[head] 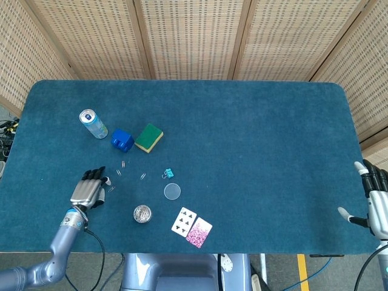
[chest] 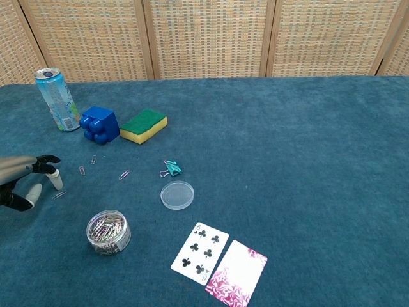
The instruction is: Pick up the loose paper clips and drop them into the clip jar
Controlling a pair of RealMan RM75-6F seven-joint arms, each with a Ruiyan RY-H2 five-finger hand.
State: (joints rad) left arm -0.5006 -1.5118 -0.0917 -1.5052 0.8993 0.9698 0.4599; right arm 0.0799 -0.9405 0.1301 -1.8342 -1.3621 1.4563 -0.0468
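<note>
Several loose paper clips lie on the blue felt left of centre: one (chest: 59, 194) nearest my left hand, others (chest: 82, 170) (chest: 94, 159) (chest: 124, 174) further back. The clip jar (chest: 107, 231), clear, lidless and full of clips, stands in front of them; its jar lid (chest: 177, 194) lies to the right. My left hand (chest: 25, 182) hovers with fingers apart, empty, its fingertips (chest: 56, 178) just beside the nearest clip. In the head view this left hand (head: 91, 188) is left of the jar (head: 142, 213). My right hand (head: 376, 206) is open at the table's far right edge.
A drink can (chest: 57, 99), a blue block (chest: 100, 123) and a green-yellow sponge (chest: 144, 125) stand behind the clips. A teal binder clip (chest: 171, 168) lies near the lid. Two playing cards (chest: 217, 259) lie at the front.
</note>
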